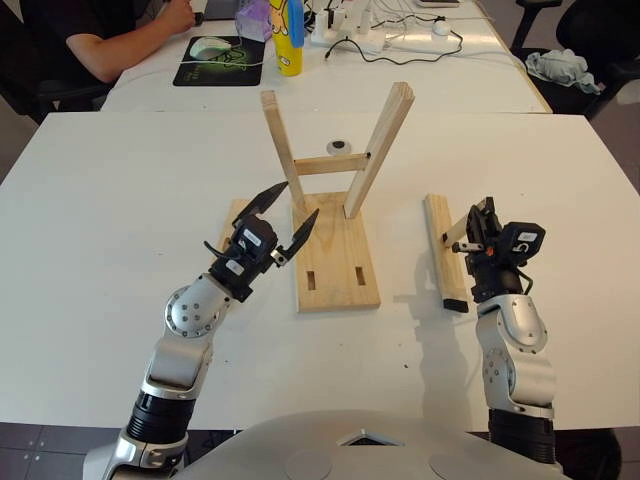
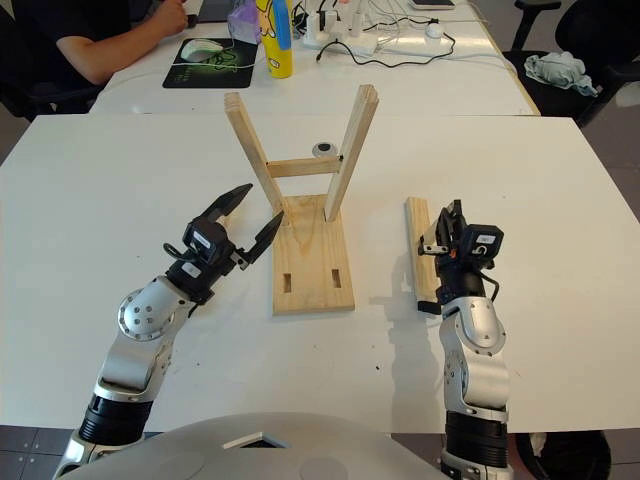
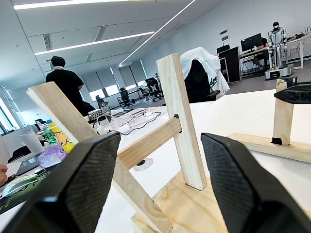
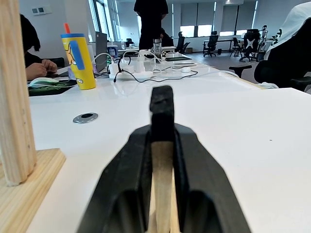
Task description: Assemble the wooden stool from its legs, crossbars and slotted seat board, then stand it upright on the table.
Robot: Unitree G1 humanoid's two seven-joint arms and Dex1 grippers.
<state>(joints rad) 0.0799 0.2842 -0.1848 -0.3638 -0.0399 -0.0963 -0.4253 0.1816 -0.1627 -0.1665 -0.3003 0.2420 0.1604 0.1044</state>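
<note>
The slotted seat board point(image 1: 338, 268) lies flat mid-table, with two bare slots near its front edge. Two legs point(image 1: 283, 150) point(image 1: 380, 148) stand in its far slots, leaning apart, joined by a crossbar point(image 1: 331, 165). My left gripper point(image 1: 280, 222) hovers open just left of the left leg's base; the left wrist view shows its dark fingers point(image 3: 73, 194) framing both legs. To the right a loose leg point(image 1: 441, 255) lies on the table. My right gripper point(image 1: 468, 232) is shut on a short crossbar point(image 3: 282, 116) that stands upright on that loose leg point(image 3: 272, 145).
A round grommet point(image 1: 340, 147) sits in the tabletop behind the legs. On the far desk are a yellow cup point(image 1: 289, 40), a mouse mat point(image 1: 219, 60) and cables point(image 1: 400, 40); a person sits there. Loose wood lies left and right of the board.
</note>
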